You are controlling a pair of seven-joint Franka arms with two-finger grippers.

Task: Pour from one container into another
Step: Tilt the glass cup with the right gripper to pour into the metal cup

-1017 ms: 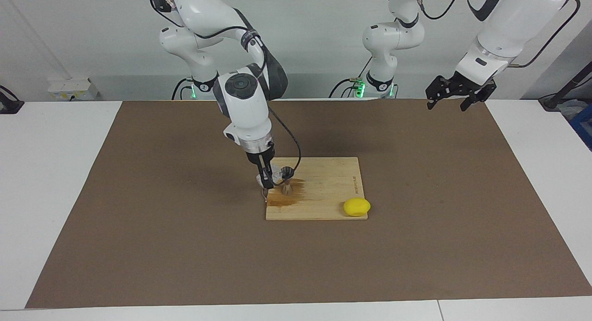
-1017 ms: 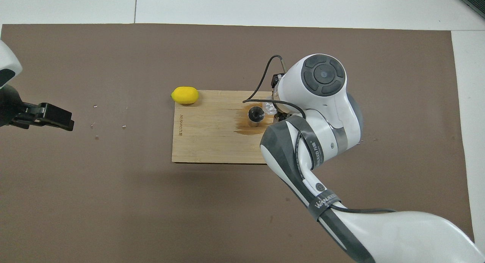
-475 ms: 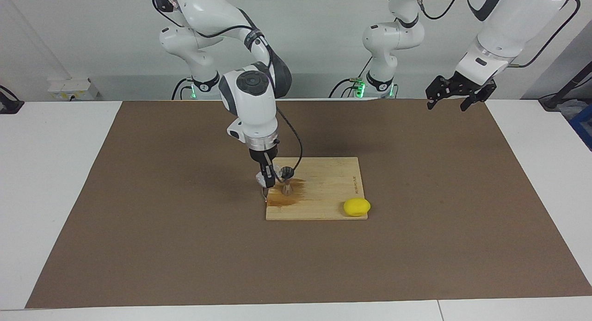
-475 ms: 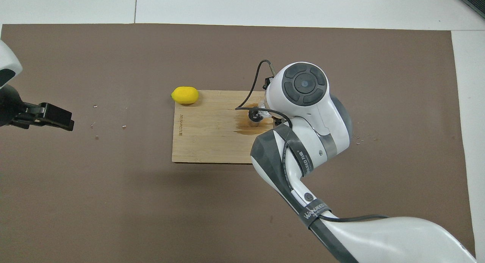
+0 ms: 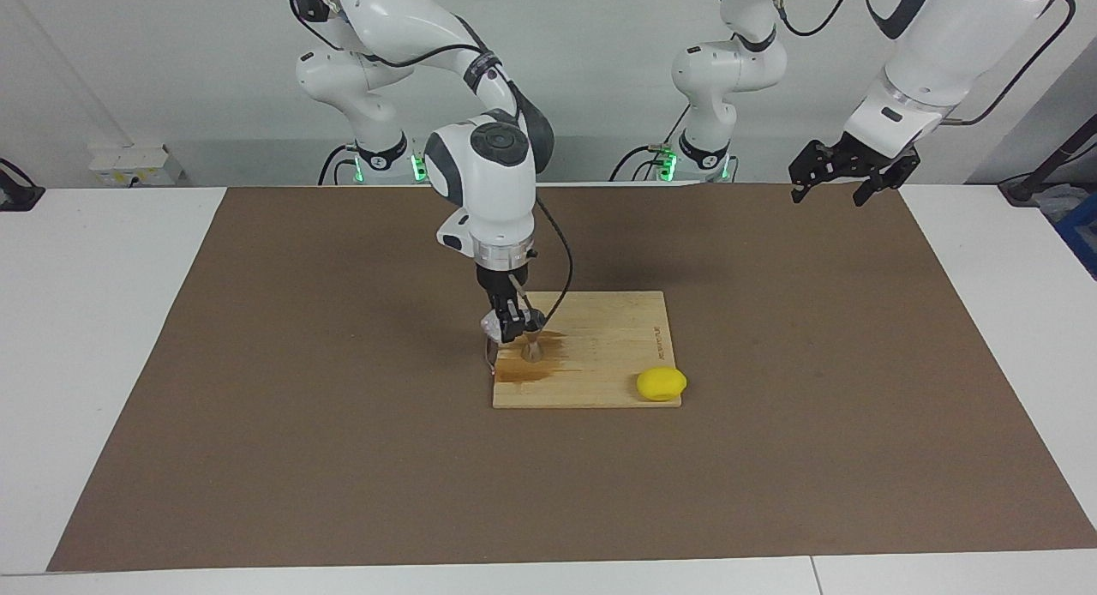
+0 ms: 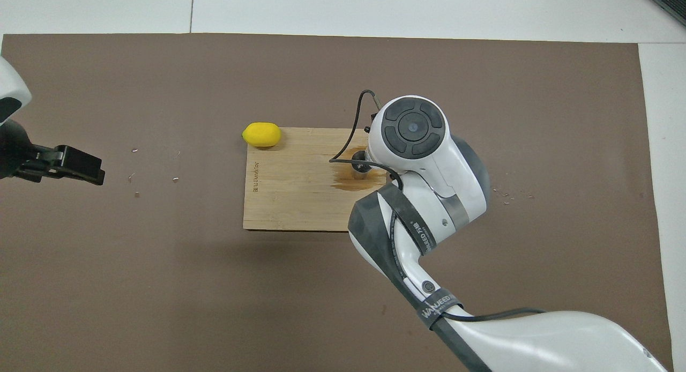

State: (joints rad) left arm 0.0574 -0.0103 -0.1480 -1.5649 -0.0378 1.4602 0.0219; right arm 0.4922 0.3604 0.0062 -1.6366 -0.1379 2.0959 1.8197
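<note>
Right gripper (image 5: 512,325) shifted over jigger (image 5: 532,347), clenching glass cup (image 5: 492,325); overhead hides cup. Left gripper (image 5: 842,177) waits, released.

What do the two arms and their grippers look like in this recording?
Both arms are glossy white with dark grey joint sections and round grey end caps. The right arm carries a loose black cable and a grey band with white lettering. The right gripper and left gripper are black, with angular linkages.

Glossy white arms with dark grey joints, black cables, and green-lit bases.
</note>
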